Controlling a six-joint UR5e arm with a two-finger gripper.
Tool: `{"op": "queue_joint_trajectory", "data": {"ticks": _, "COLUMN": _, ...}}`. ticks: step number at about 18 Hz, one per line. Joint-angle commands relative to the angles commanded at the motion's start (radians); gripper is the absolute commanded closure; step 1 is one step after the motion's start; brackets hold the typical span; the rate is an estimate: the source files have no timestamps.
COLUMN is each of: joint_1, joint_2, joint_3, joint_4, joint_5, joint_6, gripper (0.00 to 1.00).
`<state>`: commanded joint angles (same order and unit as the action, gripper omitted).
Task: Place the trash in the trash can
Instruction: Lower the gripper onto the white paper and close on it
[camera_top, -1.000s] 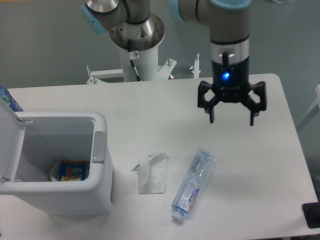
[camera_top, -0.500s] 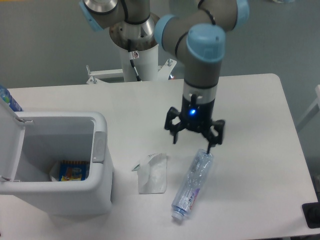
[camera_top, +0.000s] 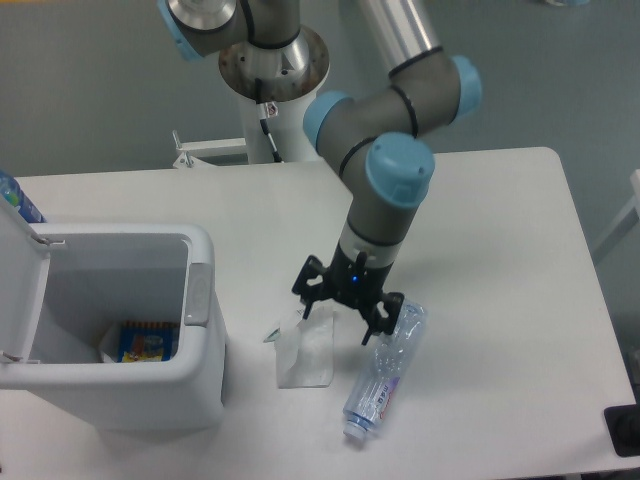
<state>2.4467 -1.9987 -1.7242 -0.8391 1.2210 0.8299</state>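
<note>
Since half a second ago the gripper (camera_top: 340, 312) has swung down and to the left, from above the top of the bottle (camera_top: 384, 371) to a spot over the upper right corner of the wrapper (camera_top: 306, 346). Its two black fingers (camera_top: 309, 298) are spread wide with nothing between them, one tip over the wrapper's upper edge and the other just beside the bottle's upper end. Whether the tips touch the table (camera_top: 500, 250) cannot be told. A small blue light glows on the gripper body.

Both pieces of trash lie where they were. The crumpled white wrapper lies flat on the table just right of the trash can (camera_top: 110, 330). The crushed clear bottle with its blue-white label lies on its side to the right of the wrapper, slanted, its cap end toward the near edge of the table.

The trash can stands at the left of the table with its lid (camera_top: 20, 290) flipped up and open. A blue-and-yellow packet (camera_top: 146, 342) lies on its bottom. The arm (camera_top: 390, 170) bends over the middle of the table from its base (camera_top: 272, 70) at the far edge.
</note>
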Motion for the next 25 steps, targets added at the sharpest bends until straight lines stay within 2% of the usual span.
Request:
{"op": "queue_joint_trajectory", "data": {"ticks": 2, "joint_1": -0.015, "joint_2": -0.021, "joint_3": 0.002, "joint_4": 0.011, "joint_5": 0.006, "joint_6": -0.008, "gripper": 0.0}}
{"op": "queue_joint_trajectory", "data": {"ticks": 7, "joint_1": -0.04, "joint_2": -0.054, "joint_3": 0.0, "joint_4": 0.084, "joint_5": 0.008, "joint_6": -0.074, "gripper": 0.0}}
{"op": "queue_joint_trajectory", "data": {"ticks": 10, "joint_1": -0.051, "joint_2": -0.063, "joint_3": -0.006, "joint_4": 0.091, "joint_5": 0.011, "joint_6": -0.075, "gripper": 0.0}}
{"op": "queue_joint_trajectory", "data": {"ticks": 12, "joint_1": -0.055, "joint_2": -0.066, "joint_3": -0.015, "joint_4": 0.092, "joint_5": 0.012, "joint_6": -0.077, "gripper": 0.08}}
{"op": "queue_joint_trajectory", "data": {"ticks": 14, "joint_1": -0.063, "joint_2": -0.068, "joint_3": -0.021, "joint_4": 0.094, "joint_5": 0.012, "joint_6": -0.077, "gripper": 0.11}}
{"op": "queue_joint_trajectory", "data": {"ticks": 19, "joint_1": -0.064, "joint_2": -0.065, "joint_3": -0.038, "joint_4": 0.092, "joint_5": 0.046, "joint_6": -0.074, "gripper": 0.43}}
{"op": "queue_joint_trajectory", "data": {"ticks": 24, "joint_1": -0.071, "joint_2": -0.055, "joint_3": -0.037, "joint_4": 0.089, "joint_5": 0.069, "joint_6": -0.097, "gripper": 0.95}}
{"op": "queue_joint_trajectory", "data": {"ticks": 25, "joint_1": -0.071, "joint_2": -0.054, "joint_3": -0.037, "joint_4": 0.089, "joint_5": 0.069, "joint_6": -0.097, "gripper": 0.99}}
